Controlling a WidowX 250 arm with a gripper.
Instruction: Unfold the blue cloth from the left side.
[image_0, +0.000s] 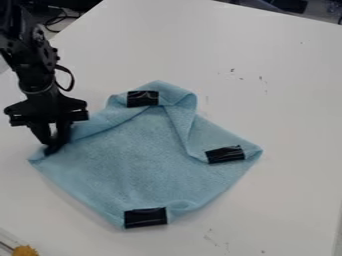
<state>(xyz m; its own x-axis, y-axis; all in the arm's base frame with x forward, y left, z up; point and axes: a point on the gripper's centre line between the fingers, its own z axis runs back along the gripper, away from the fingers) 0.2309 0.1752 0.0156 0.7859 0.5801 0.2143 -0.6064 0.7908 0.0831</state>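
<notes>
Blue cloth (133, 155) could drag whole if the claw takes two layers

At the far left, low on the white table (287, 100), a yellow tuft (25, 250) sits well apart from the cloth. Next comes the claw (52, 148), down at the cloth's left corner; whether it is open, closed or has hold of fabric, I cannot tell. The step in hand looks like taking the folded edge there. A shallow bite could let the corner slip free; a deep one could catch the lower layer too, so the cloth would slide or bunch instead of opening. Pressing hard on the table could ruck the fabric.

Farther along, the upper-left edge lies turned in, up to the upper black patch (143, 98). If that patch is stiff, it may hold the crease and let the fold flop back. At the bottom corner, the lower black patch (145, 217) could shift if the pull runs low across the table.

Toward the right, a flap hangs inward near the right black patch (226, 154). A long tug from the left could tighten or twist that fold, leaving the right side still doubled.
</notes>
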